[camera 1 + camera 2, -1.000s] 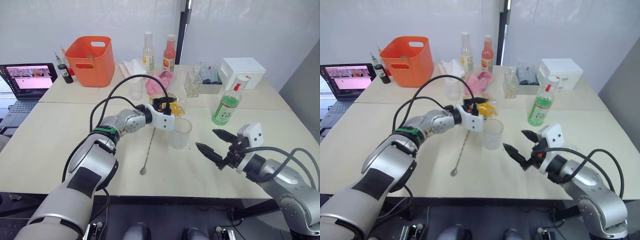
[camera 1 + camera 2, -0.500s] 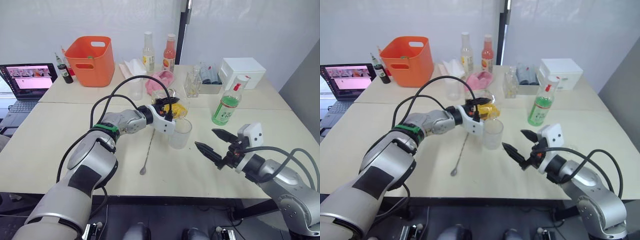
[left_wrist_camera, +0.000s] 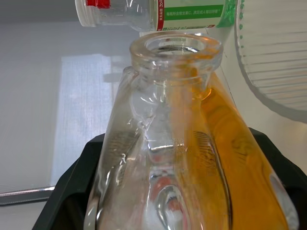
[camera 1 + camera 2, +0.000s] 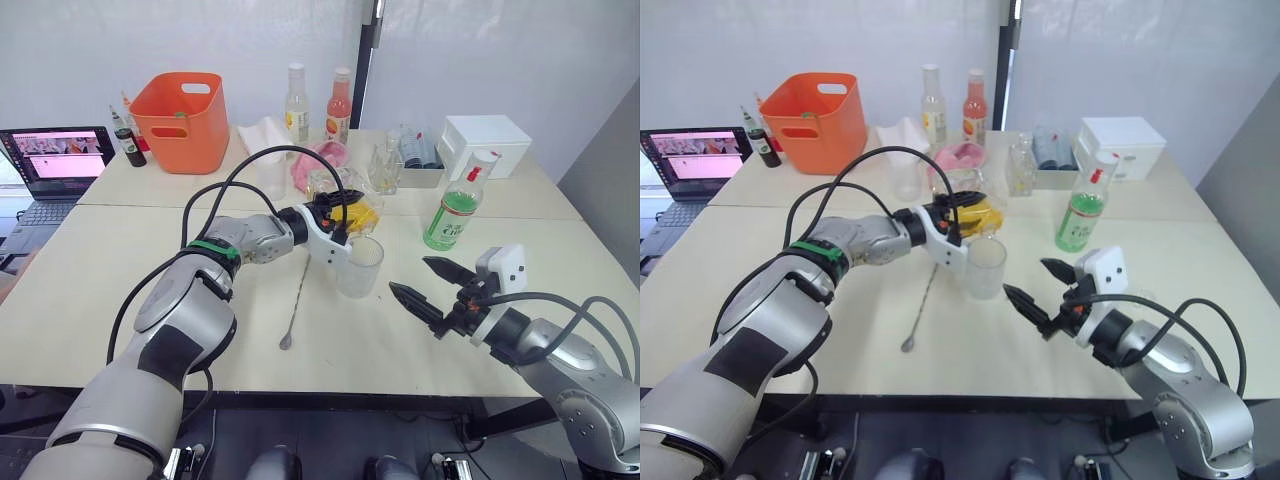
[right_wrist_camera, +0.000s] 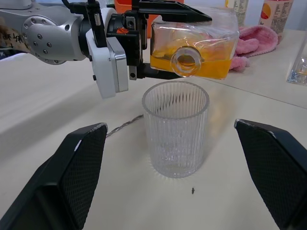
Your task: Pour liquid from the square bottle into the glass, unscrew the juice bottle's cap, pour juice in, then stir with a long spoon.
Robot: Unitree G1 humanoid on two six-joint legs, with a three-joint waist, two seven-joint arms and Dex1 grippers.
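The left gripper clamps the square bottle, tipped on its side with its mouth just above the glass. The right gripper hovers wide open and empty, the glass before it. The spoon lies on the pale table below the left wrist; the juice bottle stands beyond the right gripper.

Near the middle of the table, the left gripper clamps the square bottle, tipped on its side above the glass. The long spoon lies flat just beside the glass, toward the near edge. The right gripper hovers with fingers spread near the right front edge. The juice bottle stands upright toward the right edge, an orange basket at the far left.
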